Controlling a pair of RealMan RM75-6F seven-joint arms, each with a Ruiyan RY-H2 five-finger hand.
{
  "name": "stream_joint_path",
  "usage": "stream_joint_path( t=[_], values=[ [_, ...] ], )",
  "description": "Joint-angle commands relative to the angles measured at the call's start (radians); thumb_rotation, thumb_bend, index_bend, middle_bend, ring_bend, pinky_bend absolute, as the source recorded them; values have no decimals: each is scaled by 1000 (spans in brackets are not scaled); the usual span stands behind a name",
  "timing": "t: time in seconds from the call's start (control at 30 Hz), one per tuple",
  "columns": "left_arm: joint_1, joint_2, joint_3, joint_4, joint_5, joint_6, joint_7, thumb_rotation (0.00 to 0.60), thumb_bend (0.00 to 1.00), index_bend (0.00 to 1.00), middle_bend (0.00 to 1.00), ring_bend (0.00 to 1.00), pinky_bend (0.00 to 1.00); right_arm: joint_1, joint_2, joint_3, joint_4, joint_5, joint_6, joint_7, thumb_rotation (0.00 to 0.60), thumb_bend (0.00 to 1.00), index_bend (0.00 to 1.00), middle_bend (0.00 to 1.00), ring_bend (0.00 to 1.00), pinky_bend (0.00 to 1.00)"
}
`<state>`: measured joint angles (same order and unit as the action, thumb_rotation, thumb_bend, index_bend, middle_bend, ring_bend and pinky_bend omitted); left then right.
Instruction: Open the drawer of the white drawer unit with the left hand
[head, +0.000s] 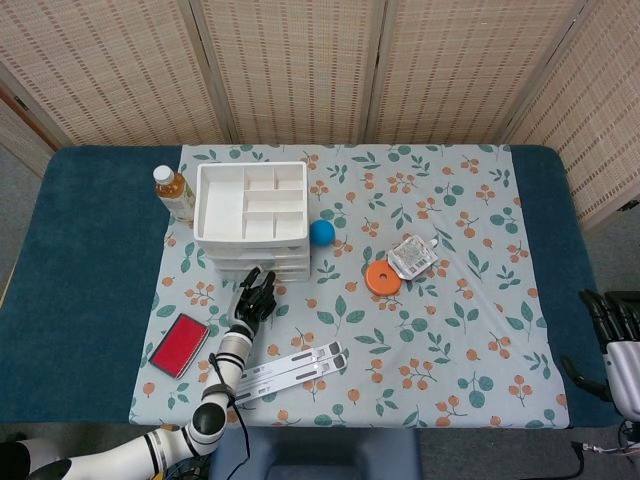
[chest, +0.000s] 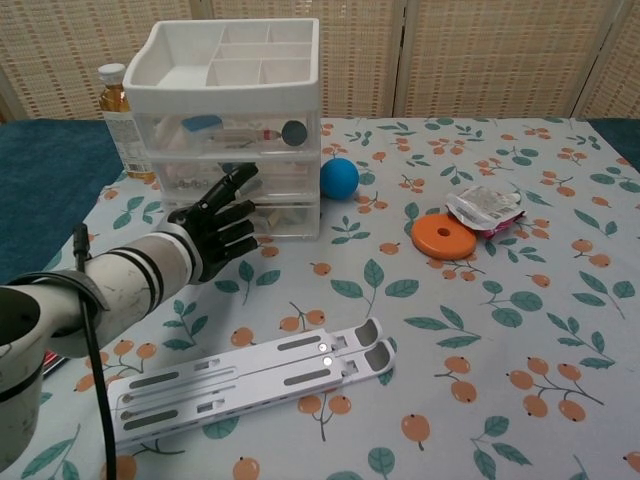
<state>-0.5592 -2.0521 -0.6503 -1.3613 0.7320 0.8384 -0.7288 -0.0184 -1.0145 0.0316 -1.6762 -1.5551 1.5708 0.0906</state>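
My left robot hand (chest: 215, 228) is partly open, fingers apart and holding nothing, right up at the front of the white drawer unit (chest: 232, 135). Its fingertips (chest: 243, 178) sit by the lower drawers (chest: 265, 205), and I can't tell if they touch. All drawers look closed. My right robot hand (head: 612, 330) sits at the right-hand counter (head: 80, 270) edge, can't tell its pose.

No text, label, brand or number can be read in either view; the bottle (chest: 113, 98) at upper left and the packet (chest: 484, 208) at right show nothing legible.
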Motion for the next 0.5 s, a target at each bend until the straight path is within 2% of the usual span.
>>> stream_joint_path(
  t=[0.03, 0.5],
  values=[
    [-3, -1, -3, 5, -6, -3, 3, 600, 291, 305, 935, 1000, 1000, -1, 0, 0, 0, 1, 0, 0, 600, 312, 10, 57, 0, 54],
    [-9, 0, -11, 22, -25, -14, 17, 600, 295, 391, 934, 1000, 1000, 4, 0, 2, -2, 2, -10, -5, 600, 312, 9, 57, 0, 54]
  ],
)
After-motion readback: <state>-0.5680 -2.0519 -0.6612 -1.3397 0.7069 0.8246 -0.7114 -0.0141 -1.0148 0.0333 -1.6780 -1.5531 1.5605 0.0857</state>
